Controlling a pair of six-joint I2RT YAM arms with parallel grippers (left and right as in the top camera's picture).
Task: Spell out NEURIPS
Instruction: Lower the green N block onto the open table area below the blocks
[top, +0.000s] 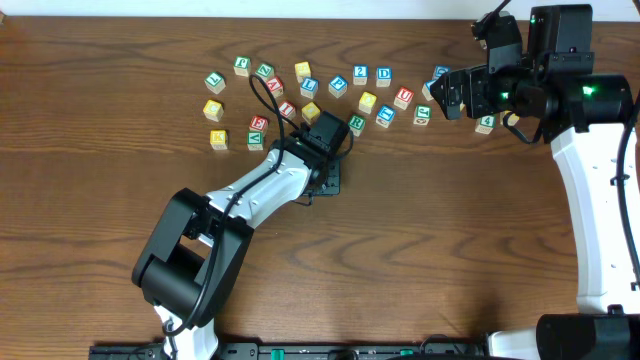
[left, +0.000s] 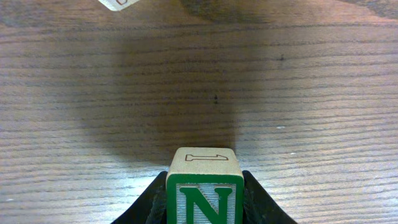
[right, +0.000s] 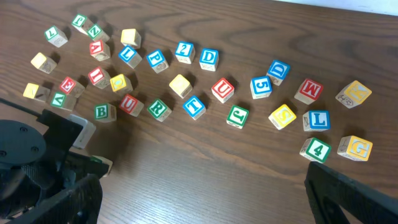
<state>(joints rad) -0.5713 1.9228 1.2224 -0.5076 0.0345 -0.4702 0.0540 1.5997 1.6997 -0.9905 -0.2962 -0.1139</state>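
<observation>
N cube (left: 204, 190) gripped; a crooked release could spoil it

N cube sits clamped between the left fingers (left: 258, 202) over bare desk (left: 93, 93), near the scattered cubes (right: 180, 85). Right fingers (right: 354, 196) stand wide apart, empty. Let go askew, it may tip or turn.

Dark wooden table (top: 450, 250), lettered cubes (right: 208, 58) scattered along its far side

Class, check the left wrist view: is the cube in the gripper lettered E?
No, the cube clamped in the left gripper shows a green N on its face.
</observation>
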